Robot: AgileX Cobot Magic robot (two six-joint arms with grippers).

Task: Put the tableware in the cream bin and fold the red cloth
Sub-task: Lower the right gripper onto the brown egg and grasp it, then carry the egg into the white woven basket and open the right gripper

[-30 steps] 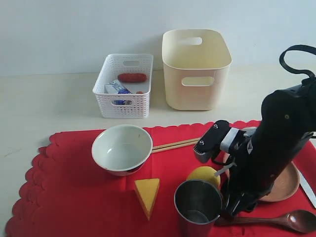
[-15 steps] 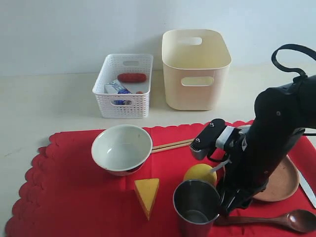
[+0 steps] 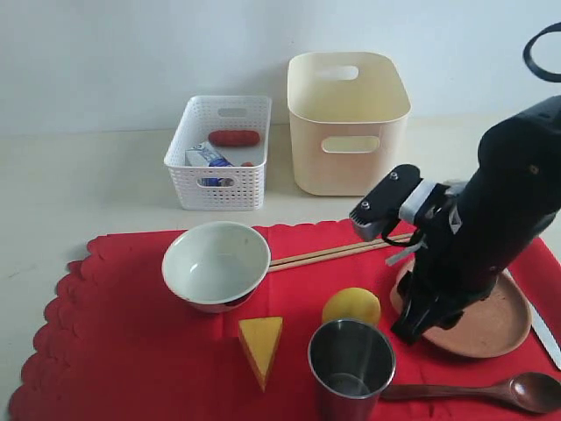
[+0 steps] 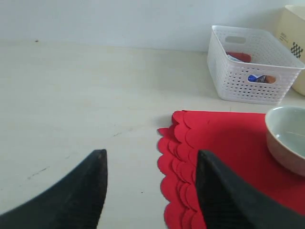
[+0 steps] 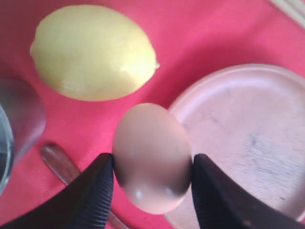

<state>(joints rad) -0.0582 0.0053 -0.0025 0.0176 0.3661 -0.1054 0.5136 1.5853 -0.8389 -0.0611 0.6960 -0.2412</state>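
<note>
My right gripper (image 5: 152, 167) is shut on a tan egg (image 5: 152, 157), held above the red cloth (image 3: 131, 351) between the lemon (image 5: 93, 52) and the brown plate (image 5: 243, 138). In the exterior view it (image 3: 410, 331) hangs at the plate's (image 3: 491, 324) left rim. The bowl (image 3: 216, 263), chopsticks (image 3: 316, 254), steel cup (image 3: 351, 364), dark spoon (image 3: 508, 390) and knife (image 3: 545, 333) lie on the cloth. The cream bin (image 3: 348, 123) stands behind. My left gripper (image 4: 151, 162) is open above the bare table at the cloth's scalloped left edge (image 4: 176, 157).
A white perforated basket (image 3: 221, 149) holding a sausage and a carton stands left of the cream bin. A cheese wedge (image 3: 261, 344) lies in front of the bowl, and the lemon (image 3: 351, 307) sits just behind the cup.
The right arm has risen and swung back to the right, away from the cup and spoon, leaving the lemon in full view. The left gripper shows no change.
</note>
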